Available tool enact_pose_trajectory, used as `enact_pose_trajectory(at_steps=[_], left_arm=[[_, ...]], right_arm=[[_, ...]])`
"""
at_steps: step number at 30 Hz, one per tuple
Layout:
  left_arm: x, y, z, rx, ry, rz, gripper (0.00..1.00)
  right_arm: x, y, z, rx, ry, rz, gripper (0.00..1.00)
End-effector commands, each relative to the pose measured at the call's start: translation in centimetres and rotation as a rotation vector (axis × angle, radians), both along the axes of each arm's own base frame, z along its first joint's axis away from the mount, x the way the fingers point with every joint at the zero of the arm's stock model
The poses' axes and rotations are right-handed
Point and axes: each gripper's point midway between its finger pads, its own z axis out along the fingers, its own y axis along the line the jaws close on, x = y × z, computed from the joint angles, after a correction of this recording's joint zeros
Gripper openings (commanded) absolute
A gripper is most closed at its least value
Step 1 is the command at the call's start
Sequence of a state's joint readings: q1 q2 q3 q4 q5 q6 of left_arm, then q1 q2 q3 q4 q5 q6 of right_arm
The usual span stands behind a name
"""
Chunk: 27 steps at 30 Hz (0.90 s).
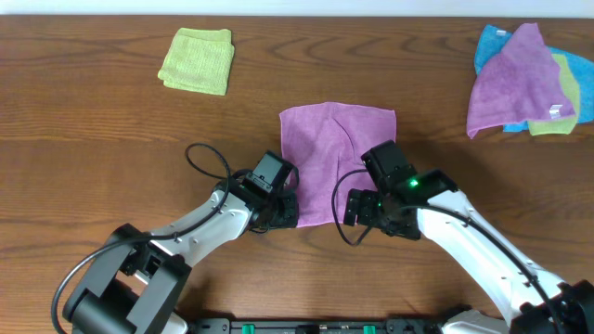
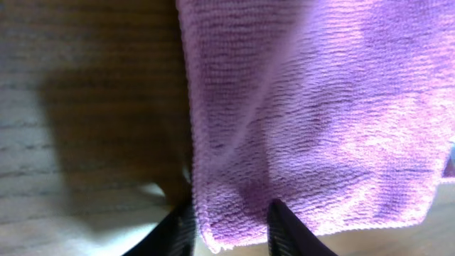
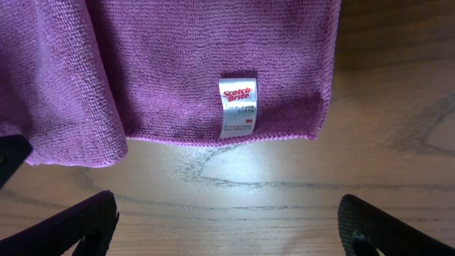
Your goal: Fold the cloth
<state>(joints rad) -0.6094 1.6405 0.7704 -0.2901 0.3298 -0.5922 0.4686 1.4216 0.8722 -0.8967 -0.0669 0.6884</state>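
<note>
The wooden bench (image 1: 93,139) carries the cloth (image 1: 325,153) at its middle, spread in a single layer with a soft ridge running up it. It lies well apart from the folded lime-green towel (image 1: 197,60) and the pile of towels (image 1: 529,79).

The left pincer (image 2: 231,220) straddles the cloth's near-left corner, with fabric between its fingers; I cannot tell whether it is biting. The right pincer (image 3: 238,224) is spread wide over bare wood, just short of the near edge, where the white tag (image 3: 237,107) sits by the near-right corner.

The step in hand seems to be grasping both near corners. The right should probably move forward and pinch beside the tag, deep enough to hold. Both corners should then rise level and travel to the far edge, so the hems meet squarely.
</note>
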Motion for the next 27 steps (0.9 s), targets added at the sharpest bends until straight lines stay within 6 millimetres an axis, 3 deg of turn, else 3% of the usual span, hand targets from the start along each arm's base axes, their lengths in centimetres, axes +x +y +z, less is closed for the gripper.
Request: enact_pose_trajectory(at_steps=[1,4,11,13,14,23,27], left_arm=[[-1.2,1.3,-1.9,0.061,0.050,0.022,0.31],[-1.3,1.4,-2.1,0.071,0.049,0.020,0.24],[-2.1,1.0,-3.5,0.095,0.073,-0.003,0.20],[-2.3,1.1,-3.9,0.104,0.086,-0.004,0.07],[-2.4,1.2,-4.2,0.110,0.093,-0.004,0.06],[-2.5,1.6,-4.3,0.093,0.135,0.015,0.06],[-2.4,2.7,-4.3,0.097,0.171,0.054,0.06]], right_arm=[[0.2,-0.8,0.1,-0.036,-0.021,0.008,0.99],[0.2,-0.8,0.0,-0.038,-0.021,0.008,0.99],[0.2,-0.9,0.0,-0.041,-0.022,0.008,0.99],[0.2,-0.9,0.0,-0.041,-0.022,0.008,0.99],[0.2,-0.9,0.0,-0.041,-0.022,0.008,0.99],[-0.2,-0.9,0.0,-0.040,-0.006,0.009,0.99],[-1.7,-1.6,-0.5,-0.062,0.054,-0.027,0.99]])
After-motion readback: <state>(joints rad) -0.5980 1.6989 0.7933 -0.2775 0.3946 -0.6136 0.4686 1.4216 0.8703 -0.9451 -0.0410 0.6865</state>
